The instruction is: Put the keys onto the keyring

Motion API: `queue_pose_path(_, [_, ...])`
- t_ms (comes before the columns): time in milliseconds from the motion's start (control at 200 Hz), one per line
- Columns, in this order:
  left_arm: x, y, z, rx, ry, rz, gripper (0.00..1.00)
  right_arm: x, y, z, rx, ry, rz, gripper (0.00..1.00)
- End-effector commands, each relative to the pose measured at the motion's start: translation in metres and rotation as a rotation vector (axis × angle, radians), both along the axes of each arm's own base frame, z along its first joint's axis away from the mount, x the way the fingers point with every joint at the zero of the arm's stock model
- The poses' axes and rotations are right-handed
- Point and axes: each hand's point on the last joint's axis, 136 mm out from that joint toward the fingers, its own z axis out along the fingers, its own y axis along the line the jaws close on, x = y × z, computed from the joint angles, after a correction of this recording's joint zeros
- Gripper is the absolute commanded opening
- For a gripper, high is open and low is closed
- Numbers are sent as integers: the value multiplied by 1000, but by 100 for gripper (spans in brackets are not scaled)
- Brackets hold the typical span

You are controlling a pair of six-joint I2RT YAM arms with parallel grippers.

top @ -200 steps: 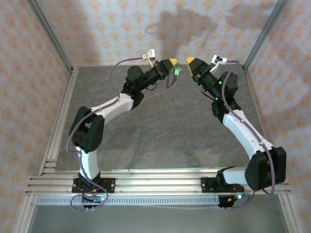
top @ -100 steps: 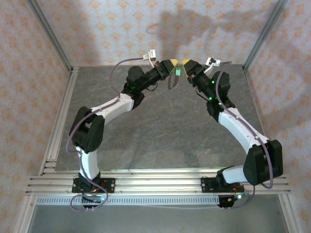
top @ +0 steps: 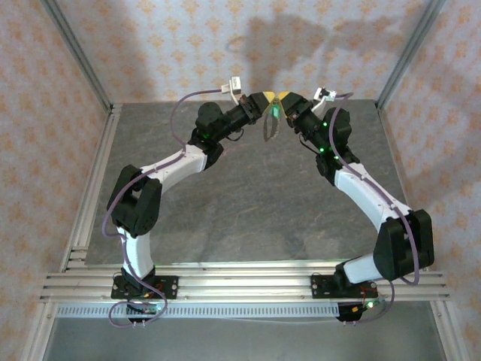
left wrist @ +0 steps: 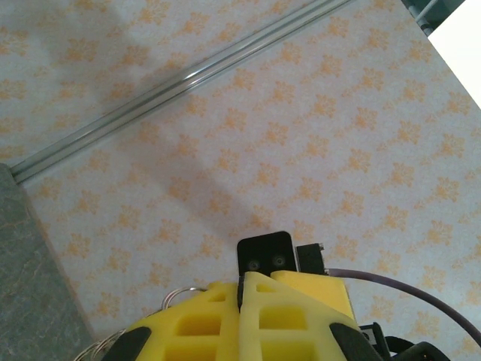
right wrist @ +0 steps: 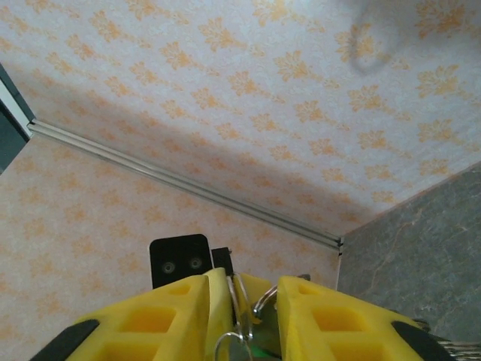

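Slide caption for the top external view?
Both arms over the table's far end, left gripper and right gripper nearly tip to tip, green key and tan keyring dangling between them.

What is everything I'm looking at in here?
key: one, green head, in the air where the gripper tips meet.
keyring: one, tan-brown strap, hanging just below the key.
table: one, grey, under the arms.
walls: three, pale with orange pattern, around the table.
arms: two, white and black, bases at the near edge.
left gripper: one, yellow, shut, far middle.
right gripper: one, yellow, jaws apart, facing it.
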Motion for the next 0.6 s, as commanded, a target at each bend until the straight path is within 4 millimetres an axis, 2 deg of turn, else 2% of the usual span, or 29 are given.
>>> queue_pose_path(0, [-16, 7, 44, -44, -100, 9, 0, -5, 5, 28, 15, -77, 20, 28])
queue_pose_path(405, [-16, 7, 44, -44, -102, 5, 0, -2, 14, 23, 3, -67, 48, 18])
queue_pose_path(596, [-15, 7, 44, -44, -100, 8, 0, -3, 14, 19, -7, -61, 48, 8])
